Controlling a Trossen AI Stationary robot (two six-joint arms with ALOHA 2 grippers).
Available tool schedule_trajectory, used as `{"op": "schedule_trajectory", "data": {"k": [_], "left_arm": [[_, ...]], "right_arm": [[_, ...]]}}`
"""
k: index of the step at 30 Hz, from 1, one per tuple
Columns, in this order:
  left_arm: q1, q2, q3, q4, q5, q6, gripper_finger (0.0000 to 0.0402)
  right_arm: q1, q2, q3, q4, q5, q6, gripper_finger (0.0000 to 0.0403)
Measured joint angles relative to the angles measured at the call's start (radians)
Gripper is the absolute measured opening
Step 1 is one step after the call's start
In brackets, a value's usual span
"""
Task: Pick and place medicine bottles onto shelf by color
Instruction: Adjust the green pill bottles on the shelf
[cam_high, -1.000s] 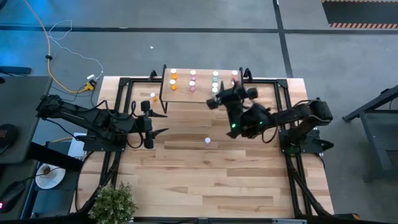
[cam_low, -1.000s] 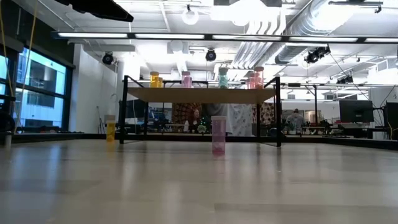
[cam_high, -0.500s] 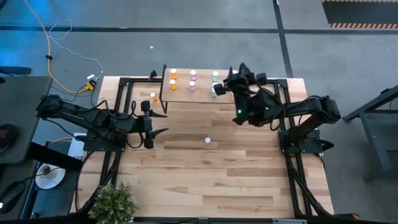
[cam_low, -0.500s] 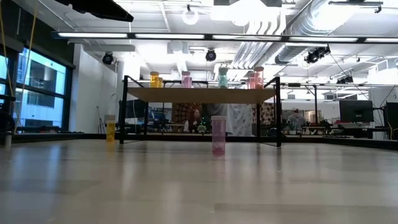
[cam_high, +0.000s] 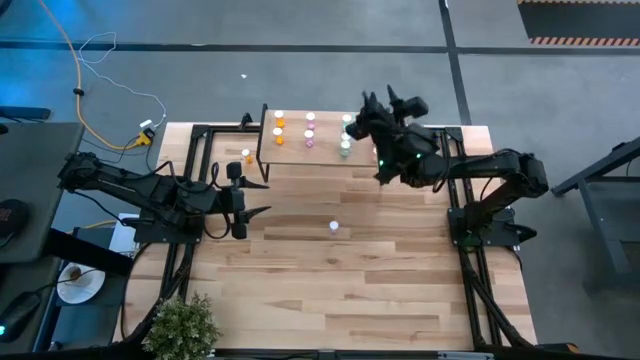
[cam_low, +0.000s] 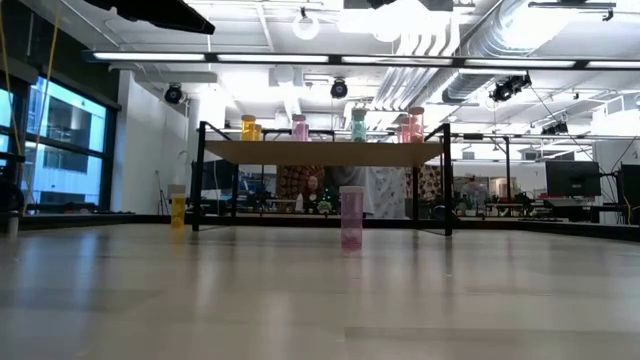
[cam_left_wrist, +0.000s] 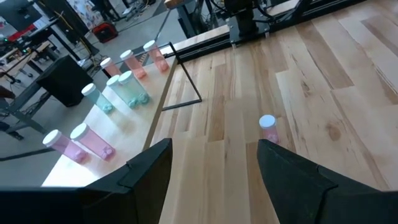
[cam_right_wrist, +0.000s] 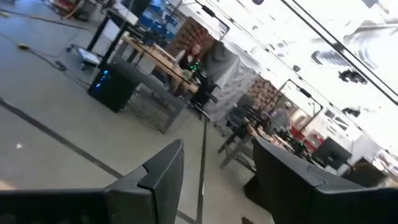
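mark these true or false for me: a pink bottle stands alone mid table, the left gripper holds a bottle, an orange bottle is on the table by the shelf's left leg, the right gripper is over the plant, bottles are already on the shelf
1. A pink bottle stands alone on the middle of the table. True.
2. The left gripper holds a bottle. False: its fingers are open and empty.
3. An orange bottle stands on the table by the shelf's left end. True.
4. The right gripper is over the plant. False: it is up by the shelf's right end; the plant is at the near left corner.
5. Bottles already stand on the shelf. True.
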Motion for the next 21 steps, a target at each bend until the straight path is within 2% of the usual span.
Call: {"op": "schedule_trajectory", "data": {"k": [4,7,10,15,17,21], "left_arm": [[0.000,0.000,0.000,-0.002,0.000,-0.004,0.0225],[0.000,0.000,0.000,-0.002,0.000,-0.022,0.0225],[0.000,0.000,0.000,-0.002,0.000,-0.025,0.0225],[0.000,0.000,0.000,-0.002,0.000,-0.028,0.0225],[0.000,0.000,0.000,-0.002,0.000,-0.032,0.0225],[0.000,0.000,0.000,-0.001,0.000,-0.051,0.0225]], "right_arm": [[-0.020,-0.006,0.066,-0.047,-0.040,-0.032,0.0185],[-0.020,-0.006,0.127,-0.150,-0.157,0.003,0.0185],[-0.015,-0.006,0.197,-0.341,-0.320,0.170,0.0185],[-0.029,-0.005,0.307,-0.713,-0.662,0.546,0.0185],[-0.045,-0.005,0.340,-0.824,-0.726,0.682,0.0185],[-0.093,-0.005,0.400,-1.012,-0.735,0.943,0.0185]]}}
